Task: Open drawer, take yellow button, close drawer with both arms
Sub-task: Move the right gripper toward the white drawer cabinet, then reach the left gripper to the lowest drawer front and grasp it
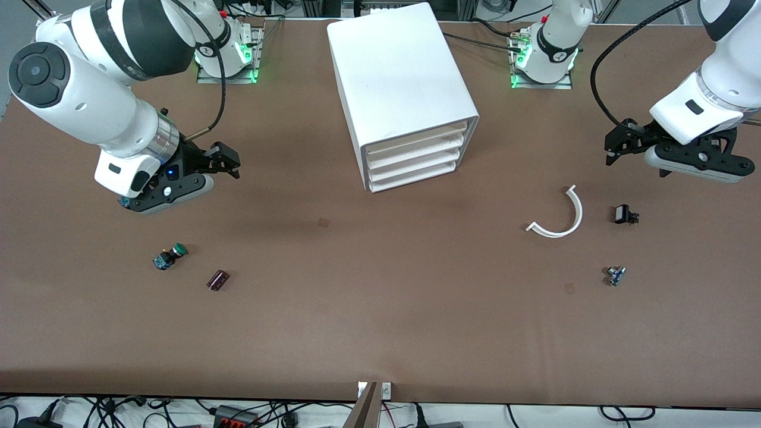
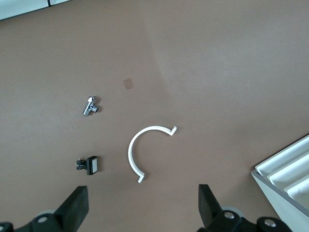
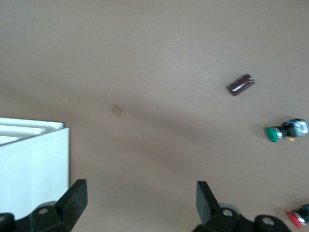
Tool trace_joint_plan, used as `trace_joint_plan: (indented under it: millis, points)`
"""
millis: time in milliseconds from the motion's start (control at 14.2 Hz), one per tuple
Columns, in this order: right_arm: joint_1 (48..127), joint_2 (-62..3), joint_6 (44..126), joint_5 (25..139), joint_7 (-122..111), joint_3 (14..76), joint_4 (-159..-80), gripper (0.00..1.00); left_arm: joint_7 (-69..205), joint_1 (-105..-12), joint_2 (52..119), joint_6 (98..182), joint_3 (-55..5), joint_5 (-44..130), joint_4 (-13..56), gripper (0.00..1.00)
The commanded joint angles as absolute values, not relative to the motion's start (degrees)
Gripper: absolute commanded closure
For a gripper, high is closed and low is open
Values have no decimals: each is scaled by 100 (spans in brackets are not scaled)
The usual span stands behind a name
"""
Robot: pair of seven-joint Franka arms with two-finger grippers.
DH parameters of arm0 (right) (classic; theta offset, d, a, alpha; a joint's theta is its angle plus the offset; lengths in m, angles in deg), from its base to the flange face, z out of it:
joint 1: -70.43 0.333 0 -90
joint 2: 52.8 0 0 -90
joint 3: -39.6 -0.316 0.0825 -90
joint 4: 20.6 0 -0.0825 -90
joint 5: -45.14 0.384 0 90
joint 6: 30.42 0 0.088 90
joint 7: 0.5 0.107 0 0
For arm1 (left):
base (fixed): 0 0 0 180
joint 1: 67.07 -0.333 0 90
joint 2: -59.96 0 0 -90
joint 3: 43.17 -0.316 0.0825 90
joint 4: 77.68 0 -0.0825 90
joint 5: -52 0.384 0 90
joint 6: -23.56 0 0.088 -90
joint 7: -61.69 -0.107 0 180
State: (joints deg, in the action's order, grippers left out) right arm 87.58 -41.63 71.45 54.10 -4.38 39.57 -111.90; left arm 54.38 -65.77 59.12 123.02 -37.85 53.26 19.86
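Note:
The white cabinet (image 1: 404, 83) stands mid-table with four drawers facing the front camera. The uppermost drawer (image 1: 419, 138) is shut, like the three below it. The orange-yellow button is out of view. My right gripper (image 1: 229, 161) hangs open and empty over bare table toward the right arm's end; in the right wrist view (image 3: 140, 188) the cabinet's side (image 3: 29, 164) shows beside it. My left gripper (image 1: 618, 144) hangs open and empty over the table toward the left arm's end; in the left wrist view (image 2: 143, 193) the cabinet's corner (image 2: 289, 179) shows.
A green-capped button (image 1: 170, 255) and a maroon cylinder (image 1: 218, 280) lie near the right gripper, and a red-capped one (image 3: 298, 217) shows in the right wrist view. A white curved strip (image 1: 562, 217), a black switch (image 1: 624, 214) and a metal fitting (image 1: 615, 275) lie near the left gripper.

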Motion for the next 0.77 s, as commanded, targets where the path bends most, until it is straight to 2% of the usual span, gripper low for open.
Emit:
trace_joint_plan:
  millis: [0,211,702]
  points:
    - [8801,-4023,7144,5683,-392,3986,-10964,0,5387,-6514,5996,11806,-3720,5254,1821,0]
    - [8801,-4032,7144,5683,-392,3995,-10928,0,5378,-6461,6074,11558,-3702,4465,1830,0]
    - [8810,-3979,7144,5683,-392,3995,-10928,0,5369,-6135,6856,11452,-3702,2936,1830,0]
